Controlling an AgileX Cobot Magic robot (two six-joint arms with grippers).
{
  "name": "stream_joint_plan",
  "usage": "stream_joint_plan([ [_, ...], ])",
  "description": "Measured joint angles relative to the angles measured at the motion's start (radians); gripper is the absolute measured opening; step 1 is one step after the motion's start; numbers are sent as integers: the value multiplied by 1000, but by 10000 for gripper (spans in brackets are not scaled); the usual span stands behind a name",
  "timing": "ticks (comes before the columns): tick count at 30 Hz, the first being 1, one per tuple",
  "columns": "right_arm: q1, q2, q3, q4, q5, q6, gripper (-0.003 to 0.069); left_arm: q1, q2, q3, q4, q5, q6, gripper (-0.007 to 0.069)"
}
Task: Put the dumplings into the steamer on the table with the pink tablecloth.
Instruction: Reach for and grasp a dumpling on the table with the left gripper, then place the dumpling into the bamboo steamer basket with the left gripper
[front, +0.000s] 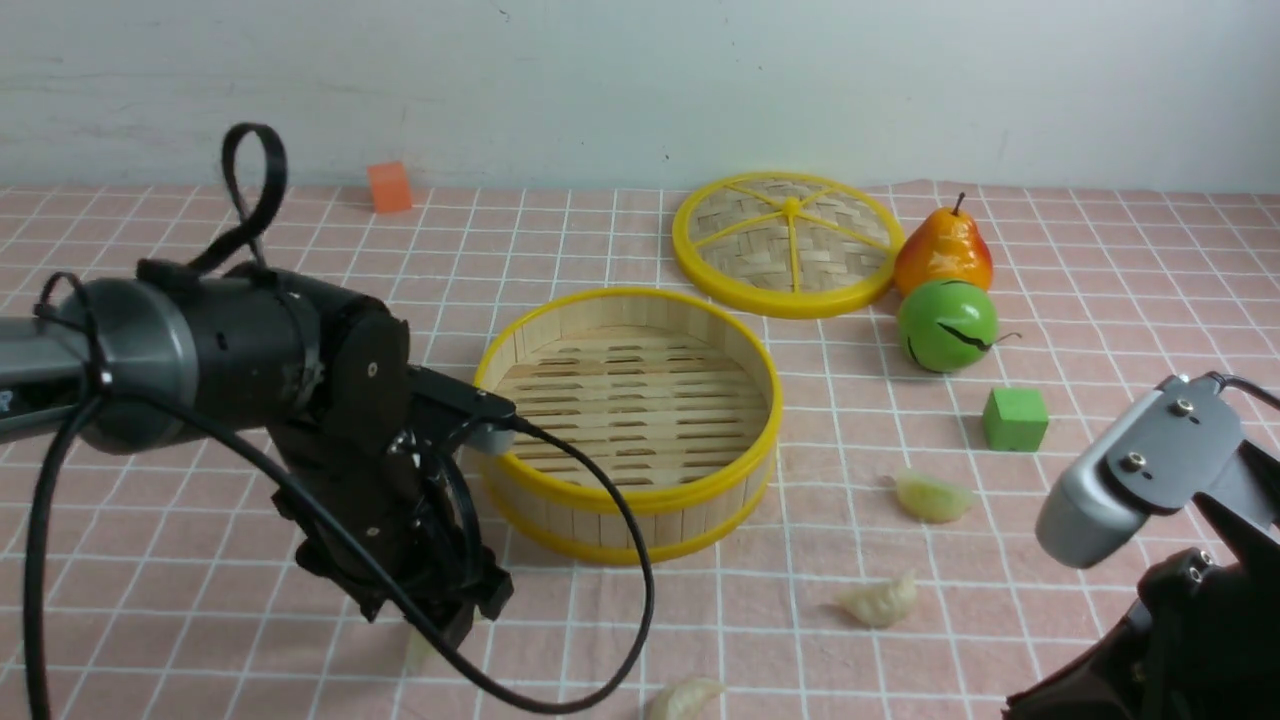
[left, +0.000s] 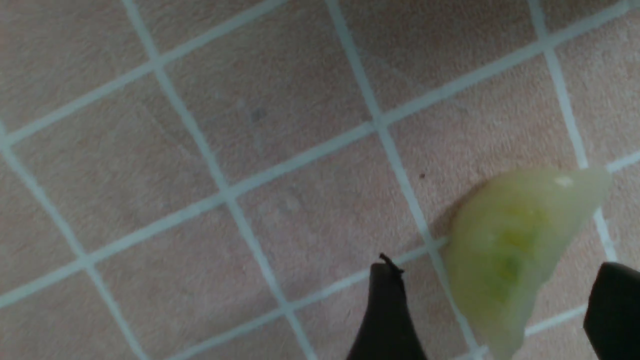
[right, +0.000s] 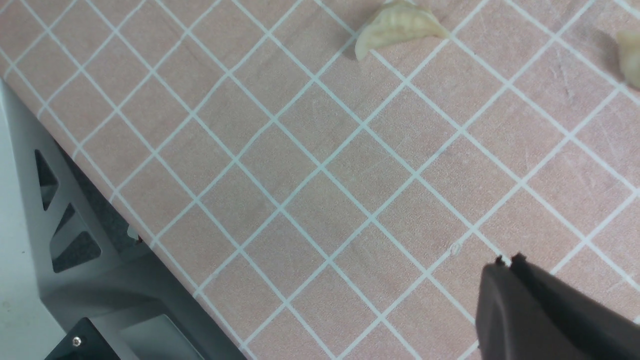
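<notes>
The left arm (front: 250, 360) is stretched in from the left side and is bent downward, so that its gripper (left: 462, 300) is pointed at the tabletop, just beside the steamer (front: 640, 430). The two fingers of this gripper are spread apart, and between them a pale green dumpling (left: 515, 245) is seen lying on the cloth. A loop of black cable (front: 640, 600) is hung from this arm and is curved in front of the steamer.

The right arm (front: 1180, 560) is seen only in part, at the near right corner. Its gripper (right: 510, 300) is closed, with the fingertips brought together, and nothing is held in it.

The tabletop is covered by a pink tablecloth (front: 380, 520), on which a grid of thin white lines is printed. Three more dumplings are laid on it: one (front: 932, 497) near the green cube (front: 1015, 419), one (front: 880, 601) nearer, and one (front: 685, 698) at the near edge of the view. No dumpling is seen on the visible part of the steamer's slatted floor. Behind the steamer a woven lid (front: 790, 240) is placed, with a pear (front: 944, 250) and a green round fruit (front: 947, 325) beside it. An orange block (front: 390, 187) is set at the far side, before a pale wall (front: 640, 90).
</notes>
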Motion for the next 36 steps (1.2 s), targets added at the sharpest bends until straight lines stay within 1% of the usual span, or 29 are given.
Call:
stream_joint_plan([
  [3,0,0,0,0,0,0,-3,0,45,-1,-18,-32,13,428],
  [5,0,0,0,0,0,0,-2,0,51,-9,-19,-41,14,360],
  [6,0,0,0,0,0,0,-1,0,51,-11,-19,-41,15,294],
  [7,0,0,0,0,0,0,-1,0,51,-11,-19,-41,15,281],
  [8,0,0,0,0,0,0,0,0,47,-19,-18,-31,17,202],
  [9,0,0,0,-3,0,0,0,0,39,-31,-25,-16,17,195],
  [11,0,0,0,-4,0,0,0,0,8,-82,-48,37,17,211],
  [15,0,0,0,-4,-9,0,3,0,-45,-260,-127,105,-1,212],
  [18,0,0,0,-4,-20,0,4,0,-40,-358,-149,120,-27,212],
  [20,0,0,0,-4,-29,0,5,-4,22,-500,-152,150,-84,212],
  [21,0,0,0,-4,-29,0,5,-4,29,-511,-150,150,-87,212],
  [23,0,0,0,-4,-30,0,6,-23,123,-636,-104,196,-130,212],
  [26,0,0,0,-4,-30,0,6,-49,245,-770,-37,239,-182,212],
  [30,0,0,0,-4,-15,5,8,-61,436,-971,44,309,-294,212],
  [33,0,0,0,-4,12,11,9,-53,515,-1050,87,349,-329,212],
  [36,0,0,0,-4,29,11,12,-43,560,-1084,95,356,-347,221],
])
